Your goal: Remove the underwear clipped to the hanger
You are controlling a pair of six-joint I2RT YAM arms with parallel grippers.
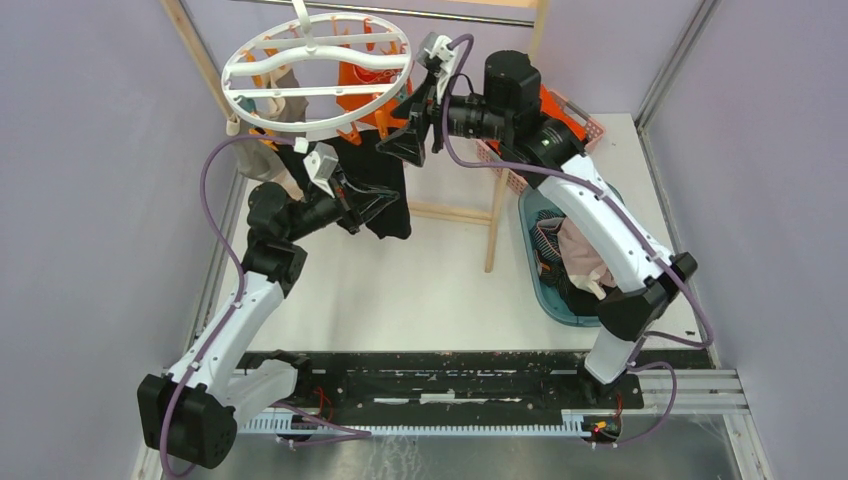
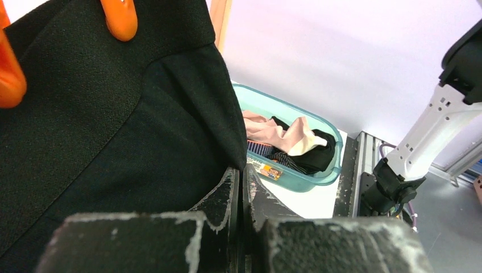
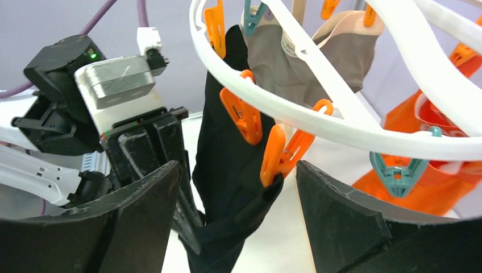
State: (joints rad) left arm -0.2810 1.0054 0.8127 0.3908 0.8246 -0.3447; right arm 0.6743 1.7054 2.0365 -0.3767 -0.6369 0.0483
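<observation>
The hanger (image 1: pixel 300 128) is a white ring hung from a bar, with orange pegs under it. Black underwear (image 1: pixel 388 178), beige-grey underwear (image 1: pixel 272 112) and orange underwear (image 1: pixel 362 92) hang from it. My left gripper (image 1: pixel 372 206) is shut on the black underwear (image 2: pixel 113 131) low down, its jaws (image 2: pixel 241 170) pressed together at the cloth's edge. My right gripper (image 3: pixel 239 190) stands open by the ring (image 3: pixel 341 128). Between its fingers is an orange peg (image 3: pixel 279 152) clipped on the black underwear (image 3: pixel 227 159). The beige-grey piece (image 3: pixel 301 62) and the orange piece (image 3: pixel 437 182) hang behind.
A teal basin (image 1: pixel 532 215) holding clothes stands on the table under the right arm, also in the left wrist view (image 2: pixel 318 176). A pink basket (image 1: pixel 585 122) sits at the back right. The wooden frame's post (image 1: pixel 496 215) stands just behind the black garment.
</observation>
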